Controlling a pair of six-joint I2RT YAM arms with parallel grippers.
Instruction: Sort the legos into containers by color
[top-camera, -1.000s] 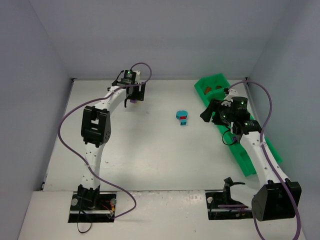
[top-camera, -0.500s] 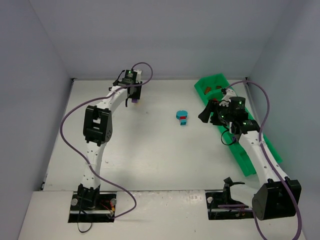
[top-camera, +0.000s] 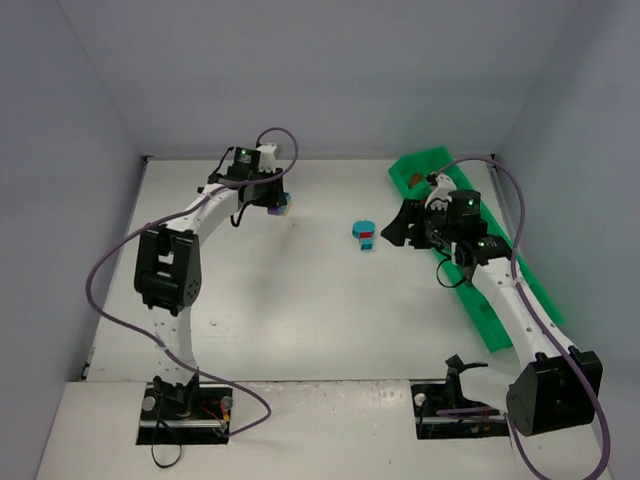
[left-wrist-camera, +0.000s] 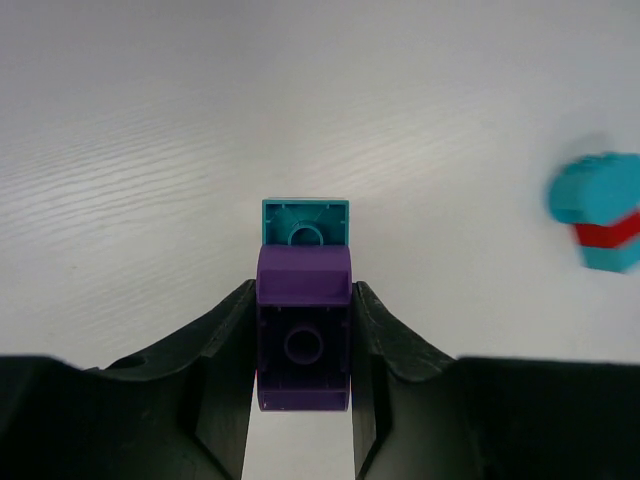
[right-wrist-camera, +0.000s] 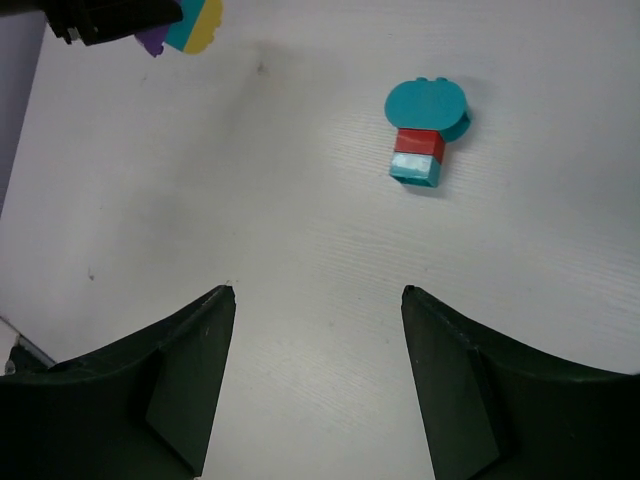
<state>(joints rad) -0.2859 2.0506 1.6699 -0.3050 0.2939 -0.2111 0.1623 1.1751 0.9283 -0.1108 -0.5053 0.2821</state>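
The left claw (left-wrist-camera: 303, 300) pinches a purple brick (left-wrist-camera: 303, 350) with a teal brick (left-wrist-camera: 306, 220) stuck on, apparently for carrying. The right claw (right-wrist-camera: 318, 300) gapes empty, seemingly ready for the brick stack in the left claw.

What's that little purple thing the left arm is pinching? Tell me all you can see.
The purple brick is glossy plastic, seen from its hollow underside with a round tube inside. A teal brick is stuck on its far end, and the right wrist view shows a yellow piece beyond that. The jaws of the left gripper clamp its two sides.
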